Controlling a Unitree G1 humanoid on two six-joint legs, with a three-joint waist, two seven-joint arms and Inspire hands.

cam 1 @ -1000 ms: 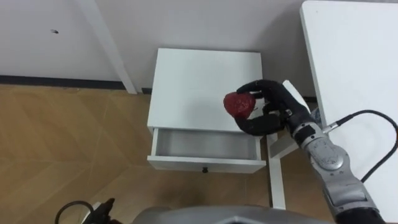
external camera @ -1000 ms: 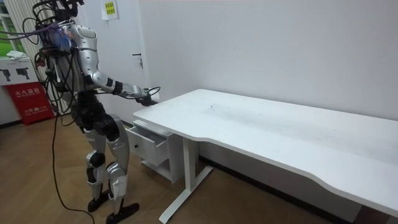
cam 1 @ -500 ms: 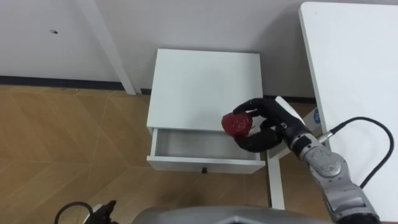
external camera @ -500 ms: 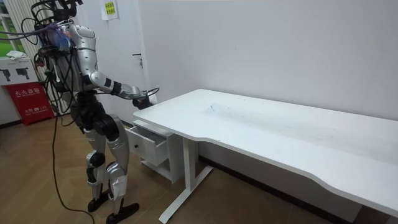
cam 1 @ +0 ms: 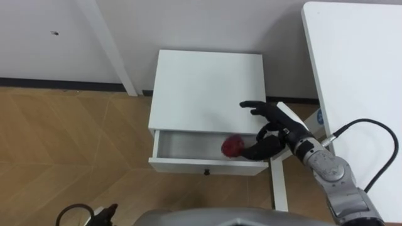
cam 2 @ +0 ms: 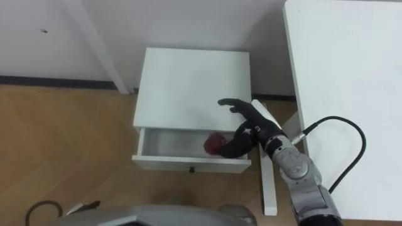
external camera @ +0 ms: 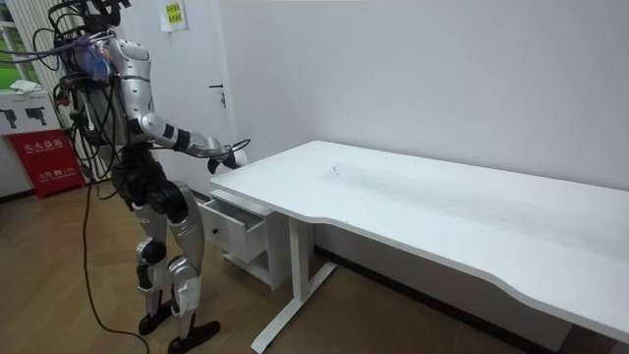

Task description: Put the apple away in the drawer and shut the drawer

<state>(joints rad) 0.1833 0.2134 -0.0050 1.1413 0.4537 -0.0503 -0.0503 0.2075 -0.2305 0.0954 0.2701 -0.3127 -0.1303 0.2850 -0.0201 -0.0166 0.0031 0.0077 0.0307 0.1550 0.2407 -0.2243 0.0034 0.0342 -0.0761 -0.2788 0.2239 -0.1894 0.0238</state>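
Right hand (cam 1: 278,129) is held spread wide over the drawer's (cam 1: 188,164) right end; apple (cam 1: 232,145) is seen inside, ungripped. Placing seems done; next, the front must be pushed shut.

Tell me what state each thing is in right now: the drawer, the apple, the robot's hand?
Drawer: pulled open from the white nightstand.
Apple: red, whole, inside the drawer near its right end.
Right hand: open over the drawer's right end, fingers loose beside the apple.
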